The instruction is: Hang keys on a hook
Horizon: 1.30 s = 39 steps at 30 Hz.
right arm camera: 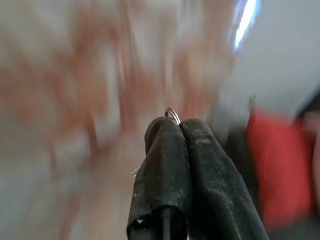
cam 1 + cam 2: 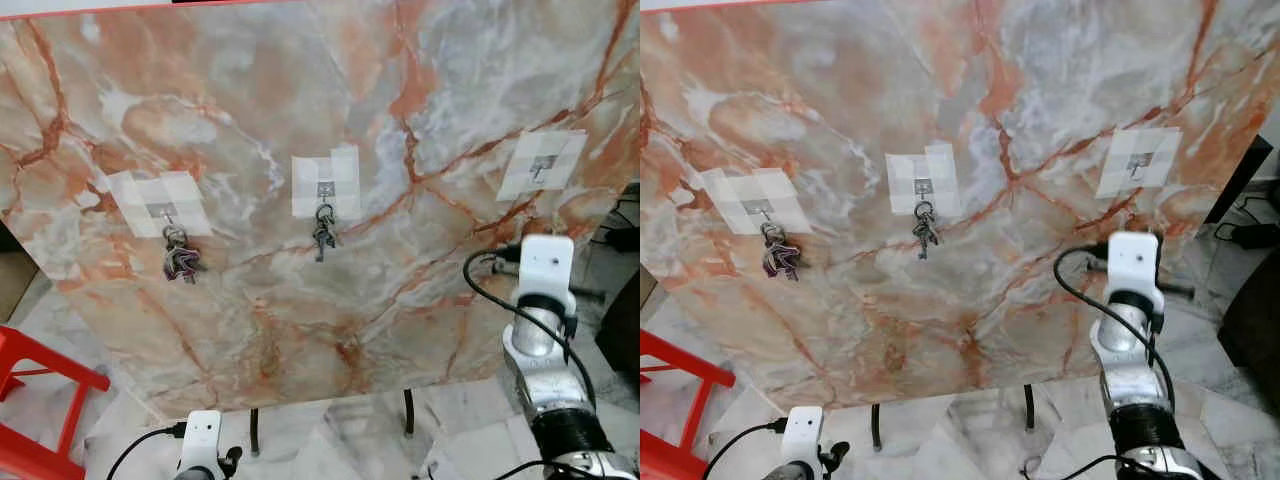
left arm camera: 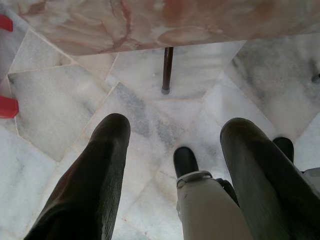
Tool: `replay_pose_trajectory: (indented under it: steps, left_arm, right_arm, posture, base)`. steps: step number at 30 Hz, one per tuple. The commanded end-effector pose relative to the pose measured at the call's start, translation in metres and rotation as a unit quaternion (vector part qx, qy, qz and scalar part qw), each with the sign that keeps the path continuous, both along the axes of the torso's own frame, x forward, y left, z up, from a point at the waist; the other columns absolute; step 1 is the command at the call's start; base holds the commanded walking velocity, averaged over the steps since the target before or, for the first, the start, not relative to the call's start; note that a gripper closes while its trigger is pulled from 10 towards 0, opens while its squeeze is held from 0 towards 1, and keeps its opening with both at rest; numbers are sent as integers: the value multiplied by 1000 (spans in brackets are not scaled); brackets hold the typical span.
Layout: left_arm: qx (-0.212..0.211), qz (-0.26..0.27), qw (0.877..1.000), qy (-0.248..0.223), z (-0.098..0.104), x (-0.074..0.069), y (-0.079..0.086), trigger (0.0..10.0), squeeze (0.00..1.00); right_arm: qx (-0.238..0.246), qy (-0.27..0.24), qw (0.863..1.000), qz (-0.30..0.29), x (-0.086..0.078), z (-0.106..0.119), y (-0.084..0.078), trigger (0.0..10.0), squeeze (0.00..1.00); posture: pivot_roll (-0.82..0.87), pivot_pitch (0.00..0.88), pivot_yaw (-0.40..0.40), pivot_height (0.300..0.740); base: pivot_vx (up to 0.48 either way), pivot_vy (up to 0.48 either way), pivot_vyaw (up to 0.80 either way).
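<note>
A marble board (image 2: 300, 330) leans in front of me with three taped hooks. A key bunch (image 2: 180, 258) hangs on the left hook and another key bunch (image 2: 324, 232) on the middle one. Nothing hangs on the right hook (image 2: 543, 165). My right arm (image 2: 546, 300) is raised below that hook, its fingers hidden behind the white wrist box. In the right wrist view, the right gripper (image 1: 176, 122) is shut on a thin metal key ring (image 1: 173, 114), with the board blurred beyond. My left gripper (image 3: 177, 125) hangs open over the floor.
A red stool (image 2: 40, 400) stands at the lower left. The board rests on thin dark legs (image 2: 408, 412) over a marble tile floor (image 3: 60, 100). Dark furniture and cables (image 2: 622, 235) sit to the right. My own foot (image 3: 186, 161) is below the left gripper.
</note>
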<state>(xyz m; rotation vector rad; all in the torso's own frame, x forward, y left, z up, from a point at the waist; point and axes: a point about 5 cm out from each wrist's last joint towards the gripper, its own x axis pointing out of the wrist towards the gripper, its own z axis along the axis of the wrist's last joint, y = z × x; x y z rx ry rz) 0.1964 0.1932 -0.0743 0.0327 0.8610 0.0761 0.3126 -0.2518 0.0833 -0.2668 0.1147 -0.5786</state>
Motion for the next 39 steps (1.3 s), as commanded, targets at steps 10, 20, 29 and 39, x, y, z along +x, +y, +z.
replay_pose_trajectory:
  steps: [10, 20, 29, 39]
  left_arm:
    - [-4, -1, 1000, 7, -2, -4, -1, 10000, 0]
    - [-2, 6, 1000, 12, -3, -4, -2, 10000, 0]
    - [-1, 3, 1000, 17, -3, -5, -1, 10000, 0]
    - [-2, 7, 1000, 17, -3, -4, -2, 10000, 0]
  right_arm:
    - [190, 300, 934, 38, -84, -126, 6, 10000, 0]
    - [223, 439, 868, 72, -149, -169, 18, 10000, 0]
    - [234, 444, 862, 76, -161, -174, 16, 10000, 0]
    - [232, 431, 868, 84, -156, -171, 14, 10000, 0]
  posture:
    - [-146, 18, -8, 740]
    - [-121, 23, -20, 740]
    - [-134, 35, -13, 740]
    - [-134, 40, -15, 740]
  base:
    - [0, 0, 0]
    - [0, 0, 0]
    - [87, 0, 0]
    - [311, 0, 0]
